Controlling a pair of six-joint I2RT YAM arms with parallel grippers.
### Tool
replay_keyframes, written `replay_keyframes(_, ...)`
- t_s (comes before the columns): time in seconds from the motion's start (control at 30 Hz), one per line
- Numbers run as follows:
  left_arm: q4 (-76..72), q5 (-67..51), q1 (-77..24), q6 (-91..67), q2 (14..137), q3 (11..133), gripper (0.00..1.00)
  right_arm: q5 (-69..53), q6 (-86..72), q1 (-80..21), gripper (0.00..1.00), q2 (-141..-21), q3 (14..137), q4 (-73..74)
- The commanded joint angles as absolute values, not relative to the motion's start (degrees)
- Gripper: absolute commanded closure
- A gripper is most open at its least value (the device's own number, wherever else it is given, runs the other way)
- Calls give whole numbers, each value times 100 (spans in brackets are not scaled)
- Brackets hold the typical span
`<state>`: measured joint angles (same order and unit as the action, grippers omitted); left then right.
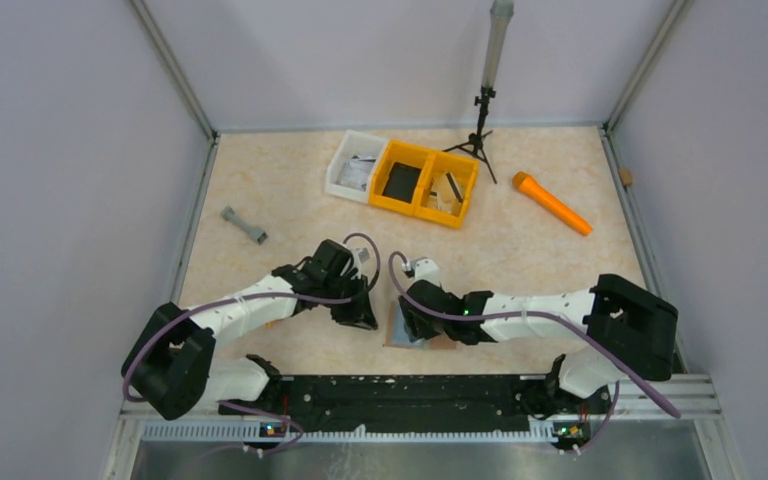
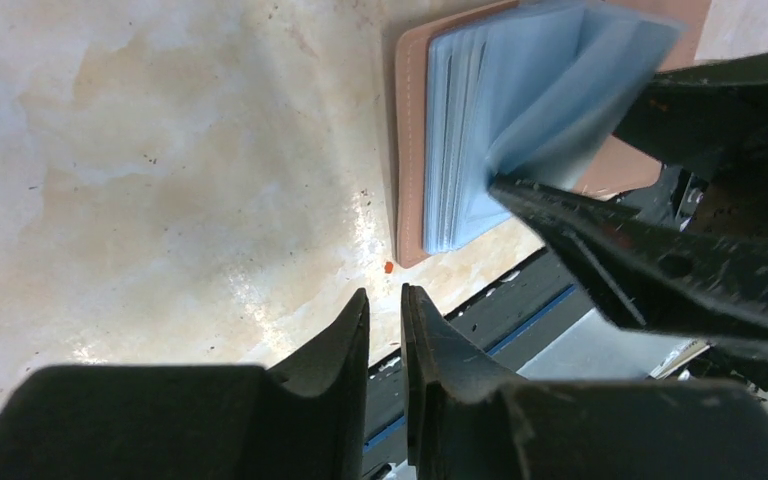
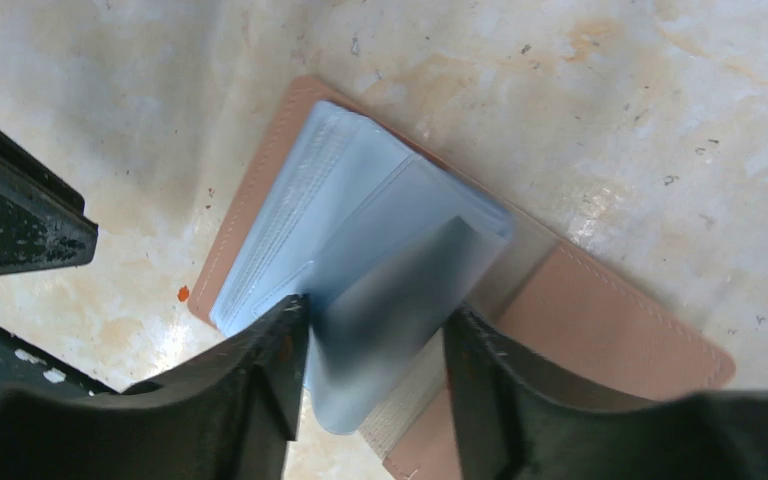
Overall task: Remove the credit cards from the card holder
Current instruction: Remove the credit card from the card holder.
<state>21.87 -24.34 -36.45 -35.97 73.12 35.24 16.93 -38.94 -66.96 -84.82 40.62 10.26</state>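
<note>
Two right fingers (image 3: 260, 380) straddle the card holder (image 3: 620, 320)'s soft blue-grey sleeves; left fingers (image 2: 345, 345) nearly closed, empty.

Left arm: reaches from its base at seven o'clock toward the table's centre, elbow raised, wrist pitched down; left gripper (image 2: 385, 310) hangs just above the surface with its two dark fingers (image 2: 335, 345) nearly together, a thin gap between the tips and nothing in it. Right arm: extends from its base at five o'clock, lying low and pointing toward nine o'clock, its wrist near the middle, apart from the left wrist; right gripper (image 3: 375, 330) points down, fingers (image 3: 260, 380) parted, straddling the blurred pale blue leaves of the card holder (image 3: 600, 320).
</note>
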Motion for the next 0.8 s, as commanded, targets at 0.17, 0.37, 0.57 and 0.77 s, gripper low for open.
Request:
replay_keyframes(0.17,1505,-2677,-3664,-3861,7253,3154,79,2016,-4094,-6733,73,-8073,3453,723)
replay_keyframes(0.37,428,-2881,-3662,-4385,6983,2547,65,2102,-4462,-6725,81,-7162,2290,-542)
replay_keyframes(0.57,-455,-3143,-3658,-4756,7029,2127,43,1899,-4591,-6609,80,-6690,1752,-1008)
replay_keyframes(0.77,-1265,-3461,-3745,-5102,7482,1951,49,1609,-4836,-6476,80,-6594,1173,-1825)
